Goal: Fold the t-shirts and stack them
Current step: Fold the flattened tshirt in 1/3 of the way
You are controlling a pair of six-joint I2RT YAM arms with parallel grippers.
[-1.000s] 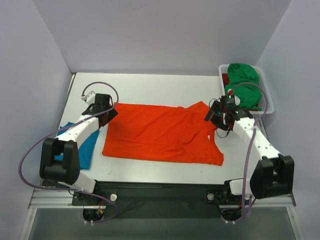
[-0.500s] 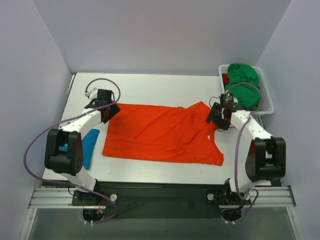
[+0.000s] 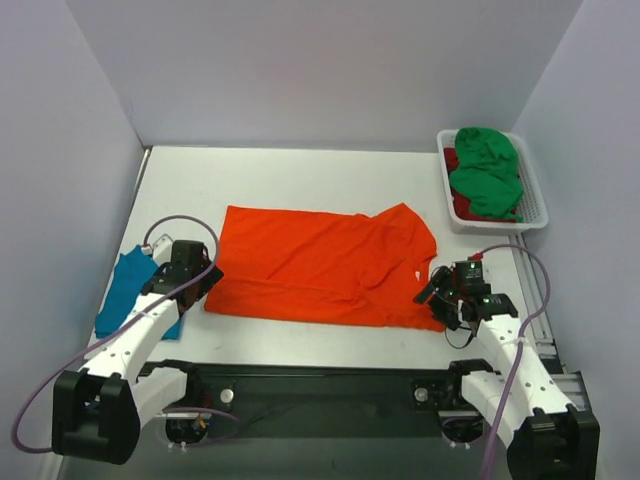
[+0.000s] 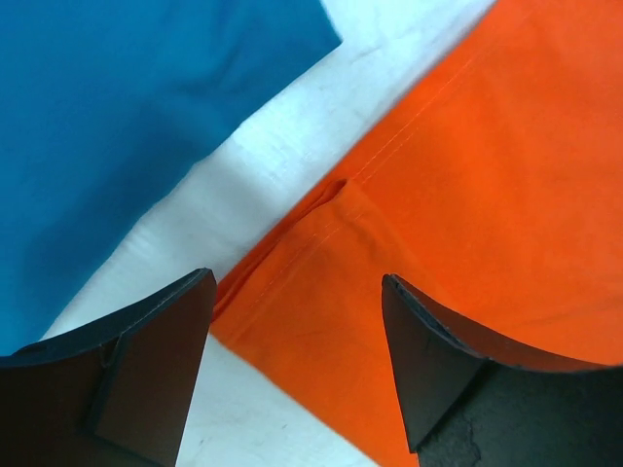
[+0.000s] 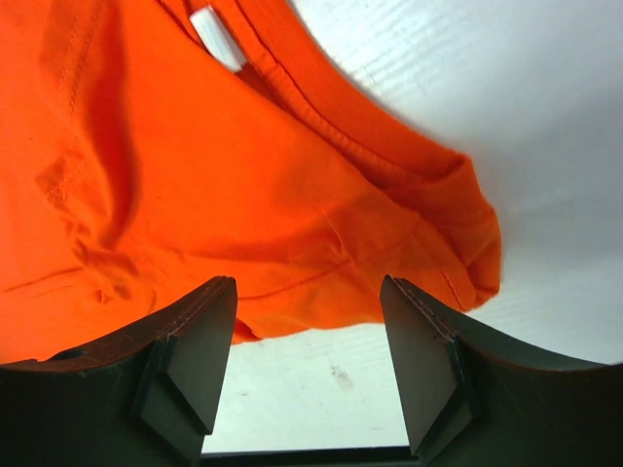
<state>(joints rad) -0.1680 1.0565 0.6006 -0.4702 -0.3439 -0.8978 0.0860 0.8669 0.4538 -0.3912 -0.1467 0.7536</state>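
While the left gripper [image 3: 204,279] gapes, the orange t-shirt [image 3: 320,262] (creased) sprawls.

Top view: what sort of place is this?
Probably a lab test booth: plain walls enclose a white table, two robot arms are bolted to its edge, and a basket holds shirts.

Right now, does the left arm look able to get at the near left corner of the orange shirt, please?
Probably yes: the left pincer hangs open right over that corner of the orange shirt, nothing lies on it, and the blue shirt sits apart.
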